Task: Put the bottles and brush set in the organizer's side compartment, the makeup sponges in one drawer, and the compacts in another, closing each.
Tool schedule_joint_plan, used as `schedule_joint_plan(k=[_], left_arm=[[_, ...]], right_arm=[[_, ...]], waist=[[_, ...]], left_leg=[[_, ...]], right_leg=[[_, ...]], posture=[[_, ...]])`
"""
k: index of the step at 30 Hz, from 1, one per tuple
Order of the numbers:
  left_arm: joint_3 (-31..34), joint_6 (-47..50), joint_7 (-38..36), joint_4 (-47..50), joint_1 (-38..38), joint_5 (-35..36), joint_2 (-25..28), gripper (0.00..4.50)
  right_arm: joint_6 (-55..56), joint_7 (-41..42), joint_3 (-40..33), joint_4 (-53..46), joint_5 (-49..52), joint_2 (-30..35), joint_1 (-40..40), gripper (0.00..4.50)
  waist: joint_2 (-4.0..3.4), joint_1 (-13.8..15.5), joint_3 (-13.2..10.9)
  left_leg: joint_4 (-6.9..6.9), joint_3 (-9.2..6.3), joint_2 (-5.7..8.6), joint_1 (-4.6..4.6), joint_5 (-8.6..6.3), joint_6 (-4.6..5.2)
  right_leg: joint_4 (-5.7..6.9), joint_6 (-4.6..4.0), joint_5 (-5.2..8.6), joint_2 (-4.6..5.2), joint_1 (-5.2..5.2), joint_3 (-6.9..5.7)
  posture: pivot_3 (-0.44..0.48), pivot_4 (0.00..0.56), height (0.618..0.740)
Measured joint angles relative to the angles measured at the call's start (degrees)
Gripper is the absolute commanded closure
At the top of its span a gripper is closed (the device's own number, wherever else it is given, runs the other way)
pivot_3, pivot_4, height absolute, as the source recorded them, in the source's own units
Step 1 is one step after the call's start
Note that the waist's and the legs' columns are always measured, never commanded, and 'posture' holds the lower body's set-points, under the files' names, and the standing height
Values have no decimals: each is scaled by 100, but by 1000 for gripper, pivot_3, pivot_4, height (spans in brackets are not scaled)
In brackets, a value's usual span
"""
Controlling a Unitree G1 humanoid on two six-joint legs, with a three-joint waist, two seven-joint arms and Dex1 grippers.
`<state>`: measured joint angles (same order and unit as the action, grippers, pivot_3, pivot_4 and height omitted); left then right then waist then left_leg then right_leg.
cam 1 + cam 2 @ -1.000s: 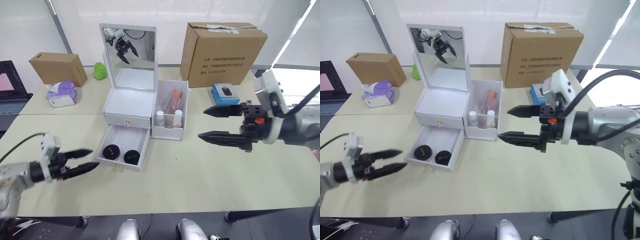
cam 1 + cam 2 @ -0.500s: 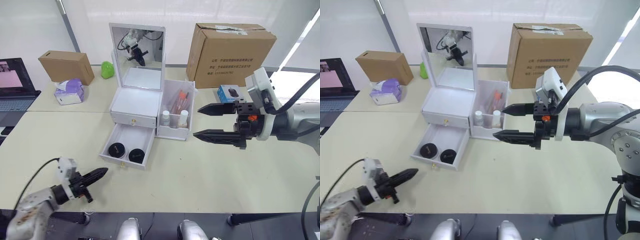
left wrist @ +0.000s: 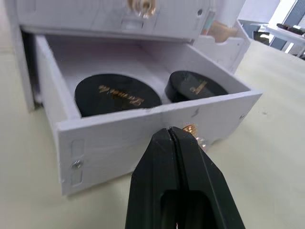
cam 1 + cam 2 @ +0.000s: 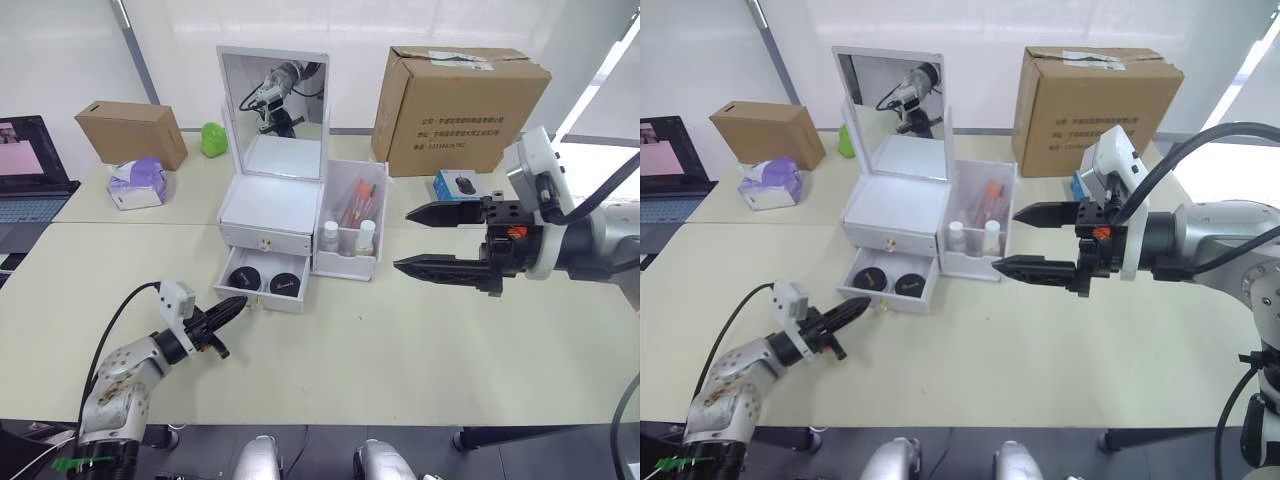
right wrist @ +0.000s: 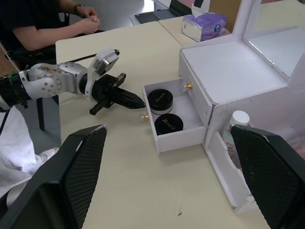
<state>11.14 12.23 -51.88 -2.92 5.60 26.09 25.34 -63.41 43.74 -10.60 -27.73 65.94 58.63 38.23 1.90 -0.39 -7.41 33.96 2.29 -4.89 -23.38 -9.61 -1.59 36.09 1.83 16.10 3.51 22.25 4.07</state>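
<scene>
A: Left pincer [image 3: 174,135], pressed together, tip at the gold knob [image 3: 190,129] of the half-open lower drawer [image 4: 262,297].

B: Two compacts [image 3: 118,94] inside. Right pincer [image 4: 420,240] spread, above the worktop [image 4: 400,340], beside the organizer [image 4: 300,225].

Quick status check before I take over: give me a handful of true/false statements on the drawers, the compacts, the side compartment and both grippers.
1. The lower drawer is fully shut. False: it is partly open.
2. Two black compacts lie side by side in that drawer. True.
3. The left gripper is shut, its tip at the drawer's gold knob. True.
4. The right gripper holds a bottle. False: it is open and empty, above the table.
5. The side compartment holds two white-capped bottles. True.
6. The upper drawer is pulled out. False: it is shut.
</scene>
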Motion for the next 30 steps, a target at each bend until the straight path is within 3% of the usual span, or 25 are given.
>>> schedule_joint_plan(k=[14,30], left_arm=[[-461,-861,741,-1567,1521,-817,-550,4486],[-413,-1364,856,-2657,2032,-903,-609,4486]], right_arm=[[-27,-251,-340,-137,244,177,-283,0],[-18,-435,-495,-283,301,222,-512,0]], waist=[[-1,-22,1],[-1,25,1]], left_leg=[[3,-33,9,-4,1,2],[6,-43,13,-10,1,1]], right_leg=[[0,36,-21,-15,-3,1],[1,47,-22,-14,-5,-4]], posture=[[0,150,740],[0,150,740]])
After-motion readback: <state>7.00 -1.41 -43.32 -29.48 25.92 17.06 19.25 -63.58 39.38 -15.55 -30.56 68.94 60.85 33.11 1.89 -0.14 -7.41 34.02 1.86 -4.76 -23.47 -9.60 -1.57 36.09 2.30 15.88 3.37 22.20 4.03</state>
